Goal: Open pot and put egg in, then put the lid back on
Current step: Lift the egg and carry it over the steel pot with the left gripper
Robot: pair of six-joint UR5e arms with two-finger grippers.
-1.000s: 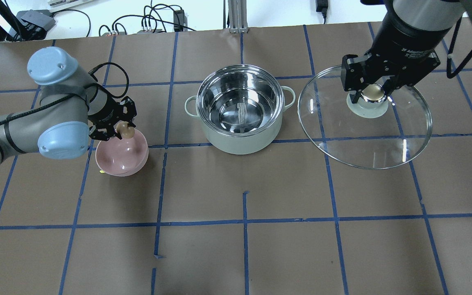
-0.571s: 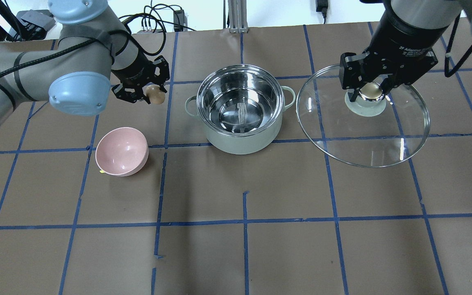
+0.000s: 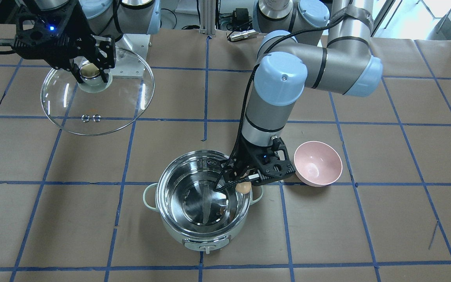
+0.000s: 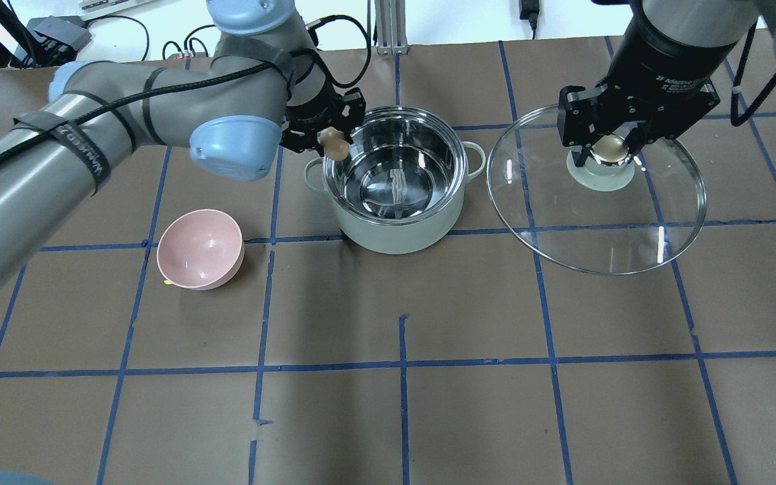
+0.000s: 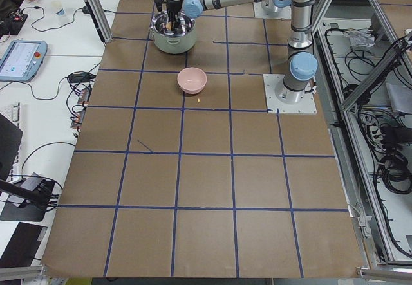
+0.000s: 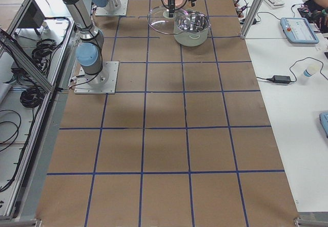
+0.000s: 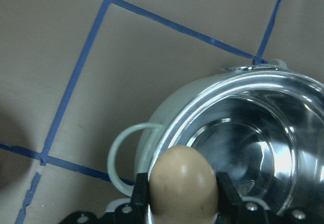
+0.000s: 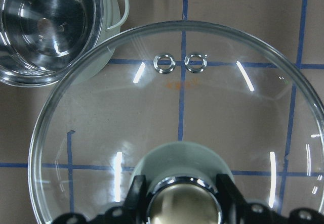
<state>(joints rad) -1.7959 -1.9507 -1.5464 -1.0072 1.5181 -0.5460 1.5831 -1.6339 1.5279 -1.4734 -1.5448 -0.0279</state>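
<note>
The pot [image 4: 395, 202] stands open at the table's middle, its steel inside bare; it also shows in the front view [image 3: 201, 231] and the left wrist view [image 7: 243, 133]. My left gripper [image 4: 334, 143] is shut on the tan egg [image 4: 335, 143], holding it above the pot's left rim beside the loop handle. The egg shows in the front view [image 3: 243, 187] and the left wrist view [image 7: 183, 182]. My right gripper [image 4: 610, 149] is shut on the gold-topped knob [image 8: 184, 208] of the glass lid [image 4: 597, 229], held to the right of the pot.
An empty pink bowl [image 4: 201, 249] sits left of the pot, nearer the robot. Blue tape lines grid the brown table. Cables and boxes lie beyond the far edge [image 4: 253, 34].
My left gripper has lifted the egg out of the pink bowl and carried it right to the pot's left rim. The right gripper and lid have barely moved.
</note>
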